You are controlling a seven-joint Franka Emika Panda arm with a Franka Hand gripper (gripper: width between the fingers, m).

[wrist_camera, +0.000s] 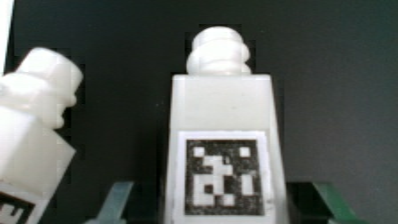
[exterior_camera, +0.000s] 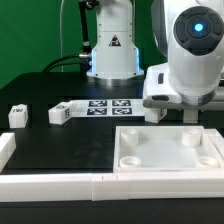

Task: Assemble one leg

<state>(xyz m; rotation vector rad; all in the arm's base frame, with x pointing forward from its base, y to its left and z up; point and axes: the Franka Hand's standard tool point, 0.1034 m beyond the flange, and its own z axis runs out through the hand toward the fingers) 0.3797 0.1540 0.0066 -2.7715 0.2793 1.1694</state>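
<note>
White rails [exterior_camera: 50, 183] run along the front edge of the bench [exterior_camera: 40, 140], blocky and matt. Just behind them sits the tray [exterior_camera: 165, 152], a flat square moulding with a raised rim and round corner sockets.

The leg [wrist_camera: 222, 120] fills the wrist view. It is a squared white plastic post with a ribbed, rounded stud at one end and a black-and-white tag on its face. The hand [wrist_camera: 222, 200] straddles it, a dark fingertip [wrist_camera: 125, 200] showing on each side. The picture is too soft to tell whether they press on the post or stand slightly off it. A second leg [wrist_camera: 39, 110] leans just beside it, against black bench.

In the exterior view the hand [exterior_camera: 160, 108] is low at the tray's far edge, and its body hides part of the leg. Two more legs [exterior_camera: 17, 115] [exterior_camera: 58, 113] lie well apart on that view's left, near the marker board [exterior_camera: 105, 106].

My reading is that the job is early. No leg can be seen seated in a socket, so carrying, aligning and screwing in all remain. A small raised shape in one far corner is unclear.
</note>
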